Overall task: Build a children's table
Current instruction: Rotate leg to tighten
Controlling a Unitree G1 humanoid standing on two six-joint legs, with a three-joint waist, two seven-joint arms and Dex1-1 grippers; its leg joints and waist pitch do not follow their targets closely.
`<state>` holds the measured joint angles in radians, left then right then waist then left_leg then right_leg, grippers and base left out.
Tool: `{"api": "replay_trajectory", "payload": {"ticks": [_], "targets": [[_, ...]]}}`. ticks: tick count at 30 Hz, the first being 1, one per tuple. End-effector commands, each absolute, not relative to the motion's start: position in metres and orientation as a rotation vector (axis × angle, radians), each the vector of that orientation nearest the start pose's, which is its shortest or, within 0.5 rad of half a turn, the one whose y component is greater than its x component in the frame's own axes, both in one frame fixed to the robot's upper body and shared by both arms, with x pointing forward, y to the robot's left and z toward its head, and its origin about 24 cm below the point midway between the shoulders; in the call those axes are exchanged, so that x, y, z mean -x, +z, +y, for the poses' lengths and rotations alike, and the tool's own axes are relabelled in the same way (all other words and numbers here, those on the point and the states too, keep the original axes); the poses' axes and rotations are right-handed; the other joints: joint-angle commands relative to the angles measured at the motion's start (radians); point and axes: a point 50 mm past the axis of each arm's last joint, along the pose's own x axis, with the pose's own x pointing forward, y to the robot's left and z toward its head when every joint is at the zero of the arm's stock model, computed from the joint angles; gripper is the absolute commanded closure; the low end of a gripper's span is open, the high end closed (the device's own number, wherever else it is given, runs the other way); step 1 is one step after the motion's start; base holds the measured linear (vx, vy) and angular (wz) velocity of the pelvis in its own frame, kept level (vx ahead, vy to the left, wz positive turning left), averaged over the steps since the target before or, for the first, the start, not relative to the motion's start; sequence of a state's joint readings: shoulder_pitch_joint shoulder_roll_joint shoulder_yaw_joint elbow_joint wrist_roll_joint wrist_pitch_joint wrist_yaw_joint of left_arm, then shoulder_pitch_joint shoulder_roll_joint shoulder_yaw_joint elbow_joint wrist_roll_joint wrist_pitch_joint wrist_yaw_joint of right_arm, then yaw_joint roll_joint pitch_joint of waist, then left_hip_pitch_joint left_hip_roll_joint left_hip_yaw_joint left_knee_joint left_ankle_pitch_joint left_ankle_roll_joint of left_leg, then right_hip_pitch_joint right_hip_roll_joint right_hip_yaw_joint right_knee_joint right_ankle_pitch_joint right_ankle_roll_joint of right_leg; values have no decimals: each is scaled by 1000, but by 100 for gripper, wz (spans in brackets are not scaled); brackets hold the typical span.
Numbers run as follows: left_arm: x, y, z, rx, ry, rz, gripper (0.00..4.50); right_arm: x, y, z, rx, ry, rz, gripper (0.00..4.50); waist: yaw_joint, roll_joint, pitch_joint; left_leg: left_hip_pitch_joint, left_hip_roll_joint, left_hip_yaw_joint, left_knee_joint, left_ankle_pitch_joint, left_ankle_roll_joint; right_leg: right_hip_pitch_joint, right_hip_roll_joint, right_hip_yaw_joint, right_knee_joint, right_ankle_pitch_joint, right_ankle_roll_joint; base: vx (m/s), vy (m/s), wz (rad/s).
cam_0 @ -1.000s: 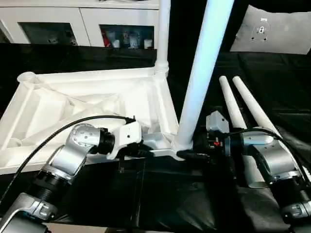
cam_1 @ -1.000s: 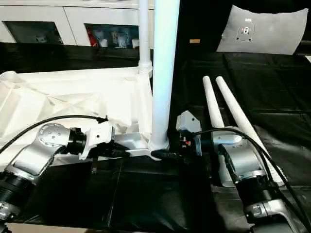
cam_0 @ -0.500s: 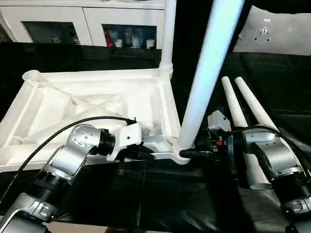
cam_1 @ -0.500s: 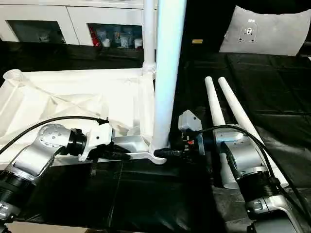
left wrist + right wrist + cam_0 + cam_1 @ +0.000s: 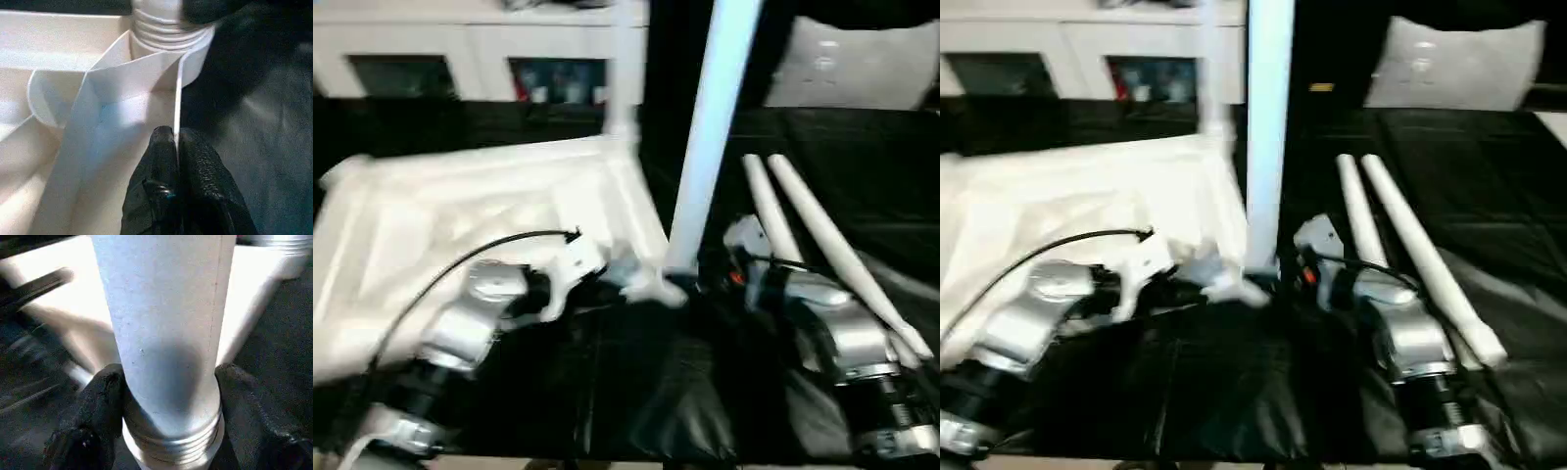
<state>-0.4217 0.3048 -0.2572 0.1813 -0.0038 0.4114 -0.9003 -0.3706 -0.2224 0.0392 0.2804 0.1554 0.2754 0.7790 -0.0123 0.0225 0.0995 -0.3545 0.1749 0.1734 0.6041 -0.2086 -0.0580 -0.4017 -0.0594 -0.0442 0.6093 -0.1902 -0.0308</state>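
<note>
Two white tapered plastic legs [image 5: 808, 230] lie side by side on your black-draped surface [image 5: 1489, 196], just beyond the right arm. Your left fingers [image 5: 168, 161] are pinched shut on the thin side wall of the white plastic rectangular tabletop [image 5: 460, 211], which lies underside up. Just past them, at its near corner socket, stands an upright white round leg [image 5: 164, 328]; your right fingers [image 5: 100, 401] press its sides above the ribbed collar. Another upright leg [image 5: 625, 59] stands at the far corner.

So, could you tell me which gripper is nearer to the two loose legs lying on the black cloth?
The right. The right gripper clasps the upright leg beside the loose legs; the left gripper pinches the tabletop's rim, farther away.
</note>
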Motion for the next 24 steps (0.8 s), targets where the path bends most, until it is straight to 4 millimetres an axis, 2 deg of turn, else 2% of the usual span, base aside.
{"api": "replay_trajectory", "payload": {"ticks": [1,2,3,4,5,6,8,9,11,12,14,16,18,19,21,24], "targets": [[-310,90,73,-274,-996,229,450,-296,39,-81,-82,898,309,193,-3,-2,-63,2,42,-18,-74,-206,23,42,-73,44,-100,-424,-173,0,0,0],[-314,91,67,-260,-930,222,450,-301,39,-75,-111,814,310,193,-6,-5,-64,2,40,-19,-75,-206,25,41,-71,44,-99,-415,-171,0,0,0],[-317,92,64,-249,-885,215,450,-304,39,-71,-132,757,312,193,-6,1,-66,3,38,-20,-74,-208,28,42,-70,43,-99,-414,-169,0,0,0],[-318,93,61,-242,-860,211,450,-306,38,-69,-144,725,313,193,-12,-1,-65,1,37,-18,-74,-212,29,39,-69,43,-102,-415,-168,0,0,0],[-321,95,56,-230,-816,208,450,-310,38,-65,-169,657,325,193,-11,4,-70,2,34,-18,-71,-210,31,43,-69,42,-104,-413,-163,0,0,0],[-322,95,54,-230,-809,205,450,-312,38,-64,-187,632,328,193,-12,2,-71,0,35,-19,-72,-200,33,44,-69,42,-102,-396,-165,0,0,0],[-322,97,51,-236,-809,197,450,-314,40,-64,-201,610,310,193,-10,4,-78,-8,36,-19,-70,-167,49,50,-68,43,-93,-311,-181,0,0,0],[-322,97,50,-246,-815,194,450,-314,42,-64,-201,615,290,158,-9,4,-80,-8,36,-18,-70,-158,53,50,-68,43,-92,-295,-186,0,0,0],[-322,97,53,-272,-838,188,450,-315,43,-71,-184,613,262,130,-2,7,-89,-8,37,-14,-63,-96,80,53,-69,45,-83,-184,-214,0,0,0],[-321,97,55,-288,-852,186,450,-314,43,-75,-180,607,259,128,-2,8,-89,-9,37,-14,-62,-86,86,55,-69,45,-80,-158,-223,0,0,0],[-320,94,61,-316,-875,197,450,-314,43,-87,-151,606,240,112,0,8,-95,-16,37,-15,-59,-42,112,63,-70,43,-69,-70,-245,0,0,0],[-318,93,66,-333,-915,199,450,-312,44,-97,-137,609,227,93,0,9,-96,-18,38,-16,-57,-24,129,64,-70,41,-65,-34,-257,0,0,0],[-318,92,69,-341,-927,204,450,-312,46,-102,-125,622,213,90,-1,9,-94,-18,39,-15,-57,-28,137,64,-71,40,-66,-37,-262,0,0,0],[-317,91,70,-350,-939,206,450,-311,47,-107,-114,632,203,58,0,10,-93,-16,39,-15,-57,-49,133,64,-71,38,-70,-75,-261,0,0,0],[-316,87,76,-376,-971,219,450,-311,51,-123,-68,669,179,47,1,12,-96,-14,41,-16,-57,-61,122,66,-70,38,-71,-98,-258,0,0,0],[-315,83,81,-387,-1009,234,450,-311,57,-140,-1,717,155,14,0,13,-97,-14,43,-15,-54,-48,126,63,-69,40,-66,-64,-266,0,0,0]]}}
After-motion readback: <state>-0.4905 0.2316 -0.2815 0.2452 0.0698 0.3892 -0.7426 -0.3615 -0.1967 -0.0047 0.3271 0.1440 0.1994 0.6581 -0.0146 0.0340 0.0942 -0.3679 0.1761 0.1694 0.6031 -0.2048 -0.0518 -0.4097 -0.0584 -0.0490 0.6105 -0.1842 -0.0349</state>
